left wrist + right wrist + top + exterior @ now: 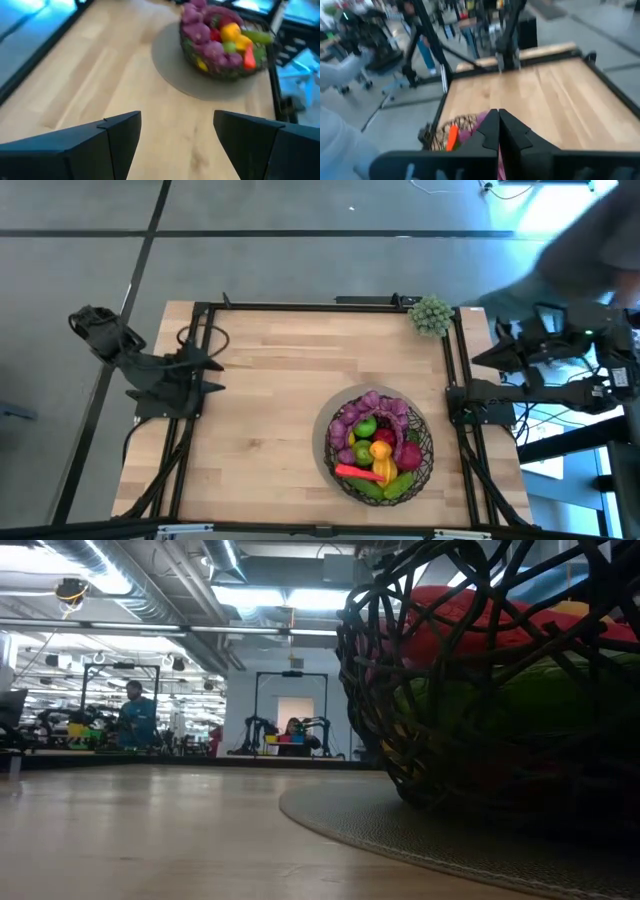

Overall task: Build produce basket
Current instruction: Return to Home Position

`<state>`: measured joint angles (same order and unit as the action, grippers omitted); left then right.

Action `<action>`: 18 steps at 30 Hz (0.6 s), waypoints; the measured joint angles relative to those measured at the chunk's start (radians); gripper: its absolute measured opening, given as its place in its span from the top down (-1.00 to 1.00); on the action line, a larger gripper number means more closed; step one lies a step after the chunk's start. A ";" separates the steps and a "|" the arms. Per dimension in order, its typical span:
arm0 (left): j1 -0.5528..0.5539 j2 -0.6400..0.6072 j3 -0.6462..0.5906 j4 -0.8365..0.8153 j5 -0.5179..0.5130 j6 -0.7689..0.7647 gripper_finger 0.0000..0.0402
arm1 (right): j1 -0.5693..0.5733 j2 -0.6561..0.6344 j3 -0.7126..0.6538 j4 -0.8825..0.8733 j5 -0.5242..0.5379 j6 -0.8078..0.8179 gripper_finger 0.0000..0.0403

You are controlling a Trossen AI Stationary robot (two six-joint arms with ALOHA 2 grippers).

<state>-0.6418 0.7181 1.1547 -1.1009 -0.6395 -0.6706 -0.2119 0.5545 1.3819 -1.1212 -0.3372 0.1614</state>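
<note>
High view: wire basket (pixel 420 472) is sitting on a round grey mat (pixel 322 430) near the table's (pixel 260 400) front edge, right of centre, and it's holding purple grapes (pixel 382 406), a green apple (pixel 365 427), a lemon (pixel 380 450), a carrot (pixel 356 471) and a cucumber (pixel 388 488). Left arm (pixel 150 370) is sitting at the left edge, right arm (pixel 500 395) at the right edge, both well apart from the basket. One green succulent-like plant (pixel 432 315) is lying out at the far right corner. Low view: basket is filling the right side, mesh packed with red and green produce, and no arm is showing. Left wrist view: left gripper (pixel 177 145) is looking across bare wood at the basket with fingers spread wide, released, nothing between them. Right wrist view: right gripper (pixel 498 135) is pointing down the table with fingers clenched together on nothing, basket rim and carrot showing just behind them, and a person's sleeve (pixel 340 75) is showing beyond the table. I'm reading this as the homing step, loading essentially done. Next move is only asking for both arms to finish parking clear of the basket. The green plant is the one open question.
</note>
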 joint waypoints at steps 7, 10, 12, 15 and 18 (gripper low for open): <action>-0.001 0.007 -0.023 0.034 0.088 0.020 -0.20 | 0.000 -0.061 0.000 0.063 0.059 0.020 1.00; -0.001 0.016 -0.023 0.033 0.097 0.023 -0.19 | 0.000 -0.063 0.000 0.057 0.082 0.020 1.00; -0.001 0.015 -0.023 0.034 0.115 0.044 -0.19 | 0.000 -0.062 0.000 0.038 0.082 -0.005 1.00; -0.002 -0.011 -0.024 0.064 0.061 0.114 -0.19 | 0.000 -0.064 0.000 0.024 0.082 -0.035 1.00; -0.011 -0.084 -0.024 0.091 0.047 0.165 -0.19 | 0.000 -0.078 -0.004 0.025 0.084 -0.037 1.00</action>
<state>-0.6527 0.6345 1.1309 -1.0103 -0.5925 -0.5053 -0.2119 0.4770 1.3774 -1.0962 -0.2536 0.1248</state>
